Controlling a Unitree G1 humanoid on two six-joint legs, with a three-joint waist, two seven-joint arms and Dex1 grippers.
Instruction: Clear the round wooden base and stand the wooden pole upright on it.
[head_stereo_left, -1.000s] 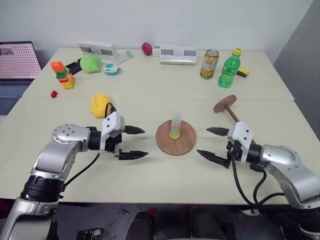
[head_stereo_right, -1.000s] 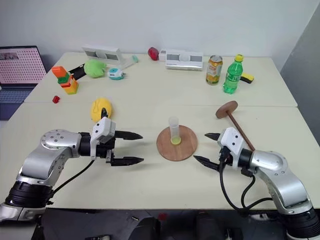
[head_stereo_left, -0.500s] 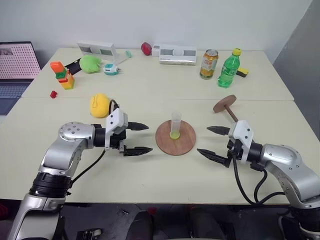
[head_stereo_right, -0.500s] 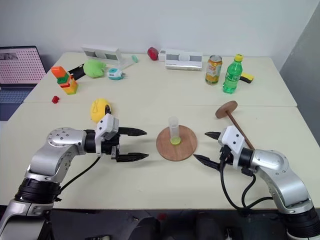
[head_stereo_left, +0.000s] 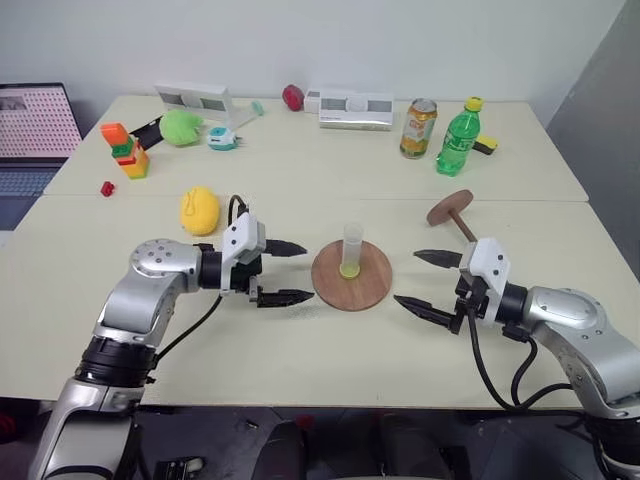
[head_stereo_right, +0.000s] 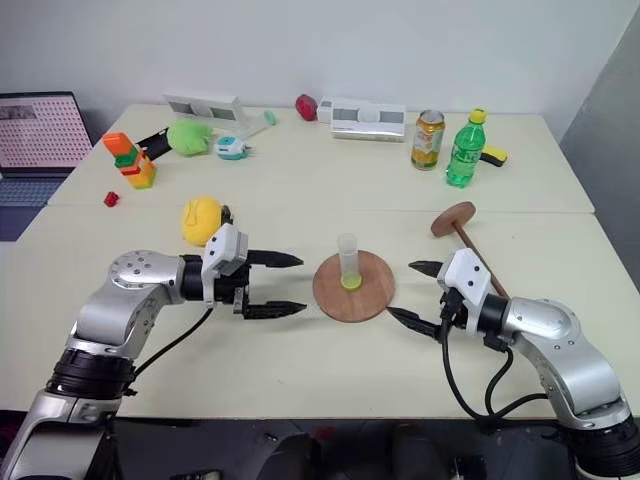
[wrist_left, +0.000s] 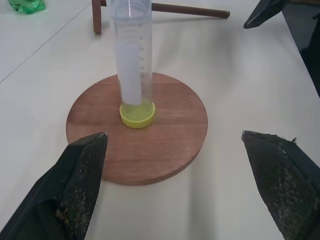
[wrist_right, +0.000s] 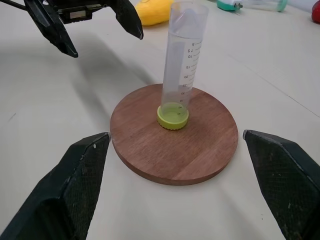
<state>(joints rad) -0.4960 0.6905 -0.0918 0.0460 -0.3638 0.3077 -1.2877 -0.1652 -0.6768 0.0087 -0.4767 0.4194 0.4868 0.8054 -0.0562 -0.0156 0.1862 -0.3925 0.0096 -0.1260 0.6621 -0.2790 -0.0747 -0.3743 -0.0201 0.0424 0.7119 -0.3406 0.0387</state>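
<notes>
Now: left gripper (head_stereo_left: 290, 272) wide open, empty, beside base (head_stereo_left: 351, 276) | right gripper (head_stereo_left: 428, 282) wide open, empty | clear tube (head_stereo_left: 350, 252) upright on flat wooden disc | pole (head_stereo_left: 456, 216) lying behind.

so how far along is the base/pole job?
Nothing done yet. The clear tube stands upright on the round wooden base; the wooden pole lies on the table beyond the right tool. Left tool is open beside the base, empty. Left: remove the tube, stand the pole.
</notes>
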